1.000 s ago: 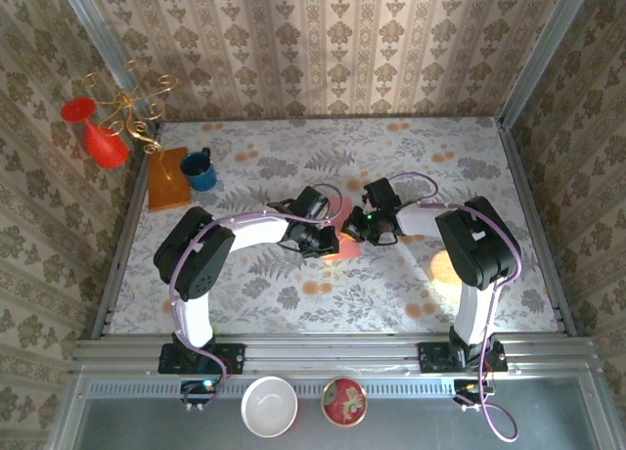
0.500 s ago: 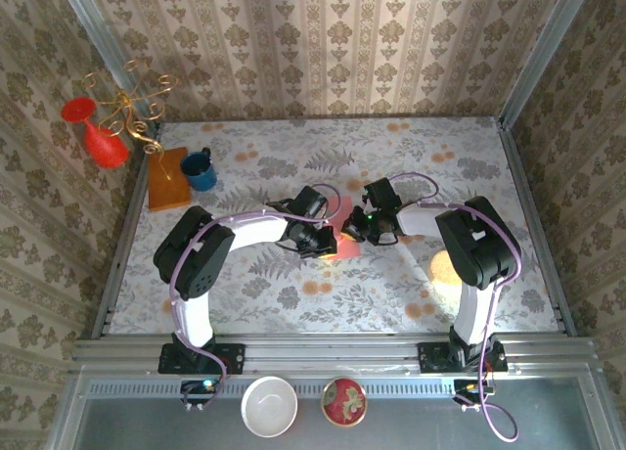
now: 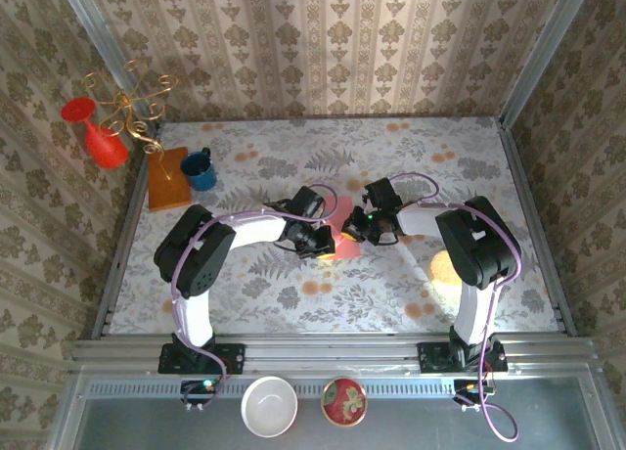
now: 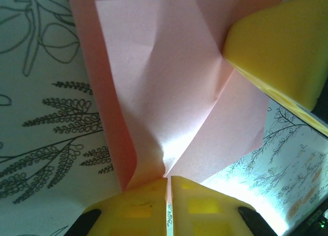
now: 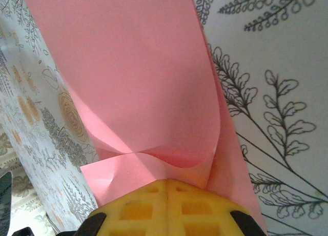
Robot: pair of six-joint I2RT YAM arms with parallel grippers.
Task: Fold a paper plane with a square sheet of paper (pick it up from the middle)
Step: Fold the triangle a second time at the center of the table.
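The salmon-pink square sheet of paper (image 3: 337, 240) lies mid-table between my two grippers, creased and bent into loose flaps, not a paper plane shape. In the left wrist view the sheet (image 4: 164, 82) rises in a fold, and my left gripper (image 4: 169, 180) is closing on its near edge. The right gripper's yellow finger (image 4: 277, 46) rests on the sheet's far corner. In the right wrist view a flap of the sheet (image 5: 133, 66) curls up into my right gripper (image 5: 168, 183), which is shut on it. From above, the left gripper (image 3: 318, 238) and right gripper (image 3: 355, 229) face each other closely.
A blue mug (image 3: 200, 170) and an orange-brown board (image 3: 167, 178) stand at the table's back left. A red vase (image 3: 103, 137) and a gold wire stand (image 3: 127, 103) are beyond them. A white bowl (image 3: 270, 405) and a patterned bowl (image 3: 344, 401) sit below the front rail.
Both grippers stay on the paper in the same place. The left wrist has shifted very slightly; nothing else has visibly moved.
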